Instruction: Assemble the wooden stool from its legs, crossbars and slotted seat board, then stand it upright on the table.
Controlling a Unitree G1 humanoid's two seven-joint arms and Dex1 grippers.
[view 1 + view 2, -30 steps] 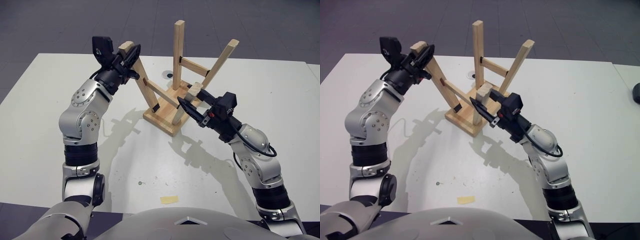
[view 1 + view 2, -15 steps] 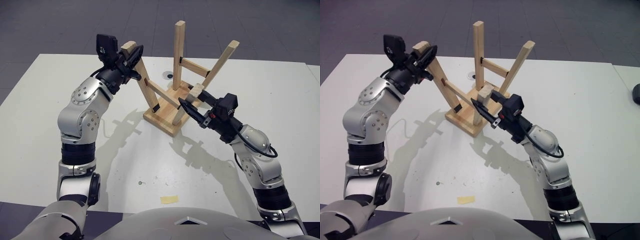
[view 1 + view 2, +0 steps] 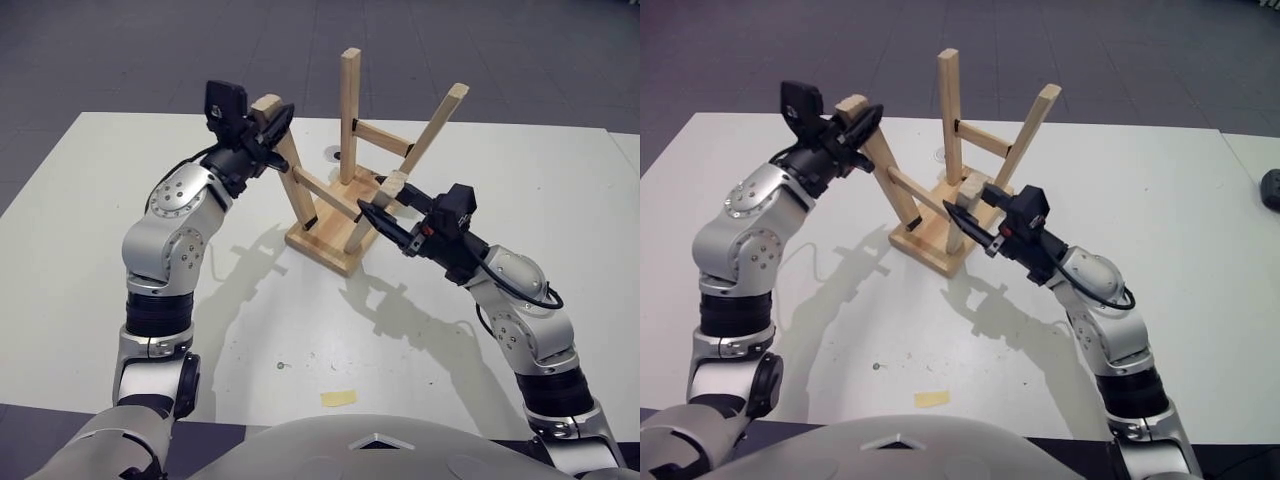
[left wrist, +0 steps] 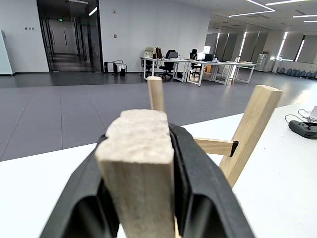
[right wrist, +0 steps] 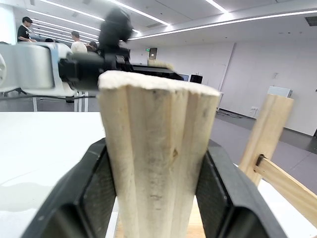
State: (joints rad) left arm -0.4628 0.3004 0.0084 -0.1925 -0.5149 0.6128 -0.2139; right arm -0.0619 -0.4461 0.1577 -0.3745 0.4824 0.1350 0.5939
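Upturned stool [image 3: 330, 243] on a table [image 3: 90, 230].
Left end effector [image 3: 272, 125] pinches its left leg [image 3: 300, 190]; right end effector [image 3: 385, 213] pinches the front leg [image 3: 393, 184].

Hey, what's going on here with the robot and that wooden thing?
The robot is handling a wooden stool that stands upside down on the white table, seat board down and legs pointing up. Its left gripper is shut on one leg, its right gripper on another leg. The stool is not yet upright.
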